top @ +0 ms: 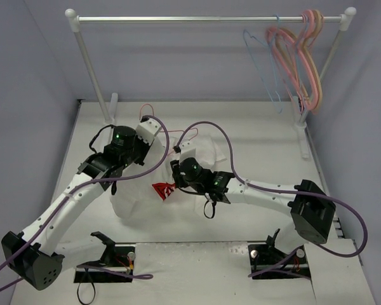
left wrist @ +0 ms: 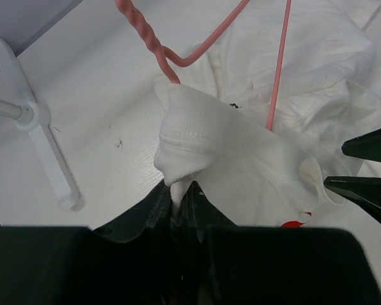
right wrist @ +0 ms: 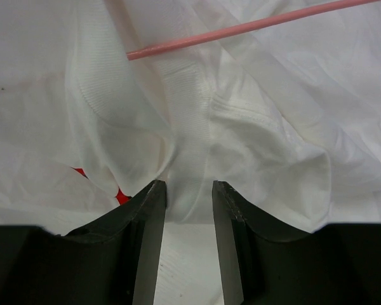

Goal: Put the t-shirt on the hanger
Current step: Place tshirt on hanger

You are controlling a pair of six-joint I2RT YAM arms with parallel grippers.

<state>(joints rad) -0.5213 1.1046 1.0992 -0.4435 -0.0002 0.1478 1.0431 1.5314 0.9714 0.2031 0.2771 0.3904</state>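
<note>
The t-shirt (top: 134, 200) lies crumpled in the middle of the bench (top: 260, 136), a little toward the near edge, with a patch of its red print (top: 163, 189) showing among the white folds. The right pincer (right wrist: 187, 189) is over the shirt's middle. Its jaws are narrowly apart with a ribbed band of collar between them, and the cloth is not visibly squeezed. Just beyond it, at the shirt's far left part, the left pincer (left wrist: 178, 192) is clamped tight on a bunched hem of the white fabric. The hanger (left wrist: 147, 39) is at the shirt's far side. Its twisted neck and hook are held up above the bench, and one wire arm disappears under the cloth. Along the far edge stands a white rack (top: 209, 19), with a bunch of pink and peach hangers (top: 308, 63) on the end near the far right corner.
</note>
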